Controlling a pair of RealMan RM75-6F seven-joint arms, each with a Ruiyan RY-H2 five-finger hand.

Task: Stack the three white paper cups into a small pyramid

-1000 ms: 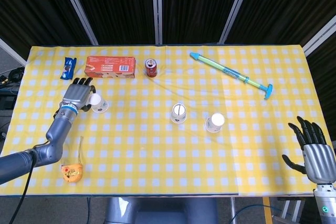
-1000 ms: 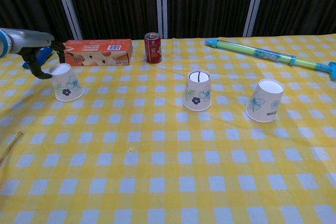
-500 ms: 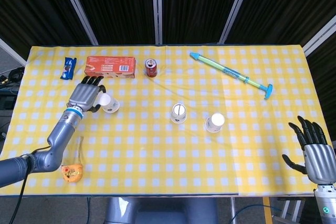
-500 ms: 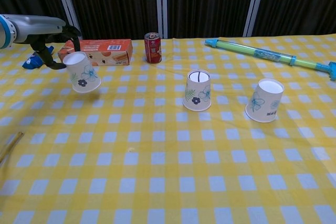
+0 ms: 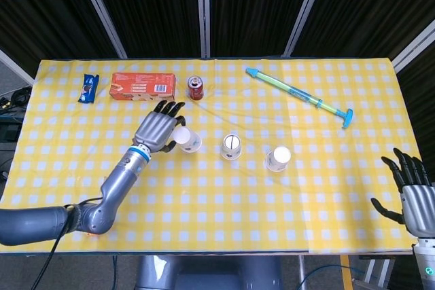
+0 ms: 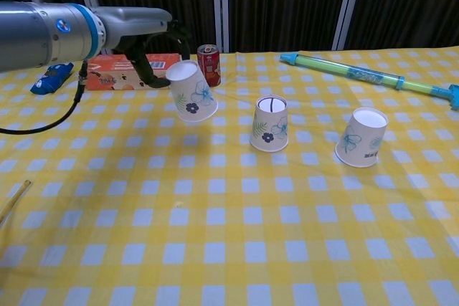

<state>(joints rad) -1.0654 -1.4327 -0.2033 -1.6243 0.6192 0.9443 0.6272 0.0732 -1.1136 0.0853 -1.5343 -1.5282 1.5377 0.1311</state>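
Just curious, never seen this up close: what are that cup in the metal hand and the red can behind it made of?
The carried cup looks like thin matte paper, white with printed blue flowers and a rolled rim. The red can appears to be metal, likely aluminium, judging by its silvery top and glossy printed side. The left hand holding the cup looks like grey metal or plastic.

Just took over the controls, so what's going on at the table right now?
The left robot hand holds one paper cup tilted, off the table, to the left of the other two. Those two cups, the middle cup and the right cup, stand upside down and apart on the checked table; nothing is stacked yet. The right robot hand sits open at the table's right edge, holding nothing.
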